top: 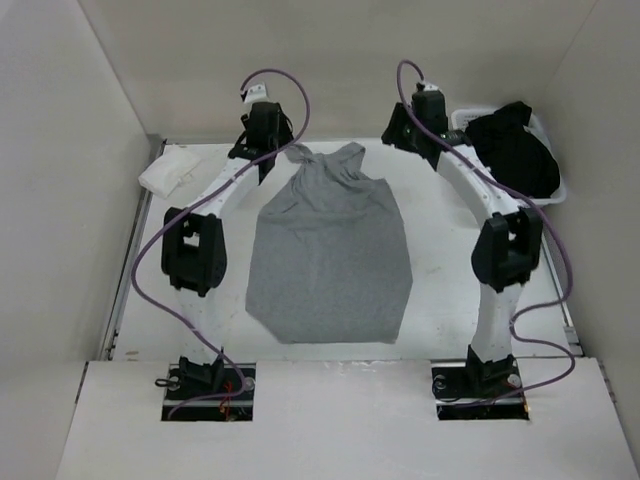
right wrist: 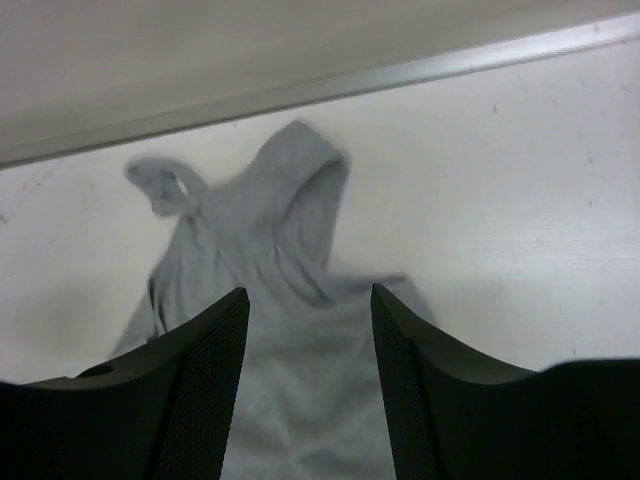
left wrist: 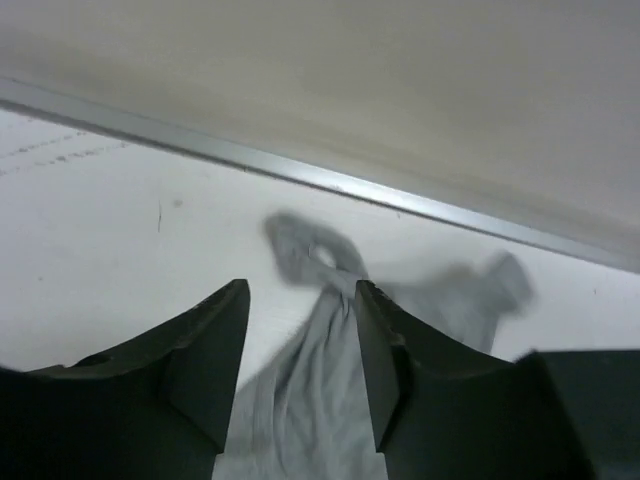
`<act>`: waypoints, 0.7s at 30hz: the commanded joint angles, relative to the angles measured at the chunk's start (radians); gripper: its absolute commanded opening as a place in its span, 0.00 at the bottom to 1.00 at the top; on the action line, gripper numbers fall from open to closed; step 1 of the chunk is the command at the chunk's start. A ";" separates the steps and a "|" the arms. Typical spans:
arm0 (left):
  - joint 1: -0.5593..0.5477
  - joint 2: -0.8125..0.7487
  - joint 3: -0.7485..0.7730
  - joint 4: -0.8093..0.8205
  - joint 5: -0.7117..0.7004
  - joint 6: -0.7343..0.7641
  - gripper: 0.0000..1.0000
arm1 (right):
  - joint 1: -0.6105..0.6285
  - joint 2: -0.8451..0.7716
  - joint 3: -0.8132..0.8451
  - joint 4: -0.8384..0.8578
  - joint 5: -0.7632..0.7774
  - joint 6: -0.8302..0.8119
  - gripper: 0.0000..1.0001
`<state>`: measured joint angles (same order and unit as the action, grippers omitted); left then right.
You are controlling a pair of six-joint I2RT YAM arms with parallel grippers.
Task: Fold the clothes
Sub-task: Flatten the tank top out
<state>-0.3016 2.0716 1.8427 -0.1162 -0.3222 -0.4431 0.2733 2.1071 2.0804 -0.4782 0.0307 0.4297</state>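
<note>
Clothes point(top: 330, 260) on perhaps-scuffed white table point(top: 440, 300); pale walls point(top: 350, 60).

Matt, soft-knit clothes point(top: 330, 255) on a smooth white table point(top: 440, 300).

The tank top point(top: 328, 250) is plain heather-grey, finely flecked. The surface point(top: 440, 290) under it is white with faint scuffs. A heap of black garments point(top: 515, 150) fills a white basket point(top: 556, 190), and the folded cloth point(top: 170, 170) is white. The left gripper point(left wrist: 300, 300) and right gripper point(right wrist: 308, 300) are black, the right one's inner faces finely dotted. Purple cables point(top: 270, 72) run along the black-and-white arms point(top: 490, 320).
</note>
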 commanded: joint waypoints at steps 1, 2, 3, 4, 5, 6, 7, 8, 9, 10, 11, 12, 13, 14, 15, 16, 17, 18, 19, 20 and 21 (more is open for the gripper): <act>-0.052 -0.333 -0.263 0.120 0.017 -0.055 0.47 | 0.086 -0.328 -0.358 0.232 0.038 0.023 0.56; -0.067 -0.411 -0.425 0.174 0.006 -0.092 0.46 | 0.120 -0.417 -0.543 0.333 0.046 0.047 0.50; -0.084 -0.466 -0.538 0.200 -0.001 -0.126 0.45 | 0.144 -0.462 -0.642 0.381 0.046 0.063 0.44; -0.101 -0.517 -0.636 0.216 -0.006 -0.149 0.43 | 0.183 -0.529 -0.786 0.448 0.057 0.090 0.30; -0.125 -0.583 -0.762 0.230 -0.018 -0.170 0.41 | 0.213 -0.577 -0.892 0.490 0.067 0.124 0.17; -0.142 -0.629 -0.845 0.231 -0.034 -0.183 0.39 | 0.256 -0.628 -1.004 0.524 0.078 0.147 0.08; -0.165 -0.681 -0.931 0.221 -0.058 -0.192 0.37 | 0.282 -0.654 -1.072 0.542 0.084 0.159 0.06; -0.187 -0.744 -1.020 0.196 -0.086 -0.201 0.36 | 0.313 -0.683 -1.153 0.556 0.098 0.181 0.06; -0.201 -0.792 -1.078 0.172 -0.109 -0.213 0.35 | 0.335 -0.709 -1.216 0.562 0.113 0.205 0.07; -0.213 -0.844 -1.136 0.117 -0.124 -0.235 0.35 | 0.364 -0.737 -1.281 0.569 0.132 0.219 0.09; -0.215 -0.888 -1.172 0.061 -0.132 -0.261 0.35 | 0.381 -0.762 -1.330 0.570 0.146 0.227 0.12; -0.215 -0.944 -1.213 -0.007 -0.135 -0.291 0.35 | 0.398 -0.794 -1.385 0.572 0.158 0.236 0.15; -0.210 -0.988 -1.244 -0.060 -0.133 -0.313 0.35 | 0.413 -0.817 -1.420 0.573 0.159 0.245 0.17; -0.207 -1.019 -1.266 -0.097 -0.130 -0.330 0.36 | 0.434 -0.849 -1.460 0.573 0.160 0.251 0.20; -0.204 -1.056 -1.293 -0.144 -0.123 -0.357 0.37 | 0.454 -0.878 -1.493 0.570 0.160 0.254 0.24; -0.201 -1.086 -1.316 -0.199 -0.104 -0.394 0.38 | 0.467 -0.900 -1.511 0.564 0.160 0.257 0.27; -0.198 -1.111 -1.339 -0.248 -0.088 -0.428 0.39 | 0.487 -0.927 -1.536 0.553 0.161 0.257 0.32; -0.196 -1.125 -1.350 -0.270 -0.078 -0.443 0.39 | 0.497 -0.947 -1.551 0.546 0.167 0.261 0.34; -0.195 -1.149 -1.373 -0.308 -0.057 -0.474 0.40 | 0.502 -0.967 -1.566 0.540 0.173 0.270 0.38; -0.195 -1.171 -1.395 -0.335 -0.039 -0.497 0.40 | 0.508 -0.995 -1.585 0.529 0.181 0.279 0.39; -0.192 -1.194 -1.415 -0.353 -0.023 -0.511 0.41 | 0.508 -1.022 -1.602 0.517 0.187 0.285 0.41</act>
<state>-0.5018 0.9348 0.4747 -0.3454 -0.3901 -0.8429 0.7689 1.1614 0.4995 -0.0147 0.1699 0.6750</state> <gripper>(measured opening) 0.403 0.394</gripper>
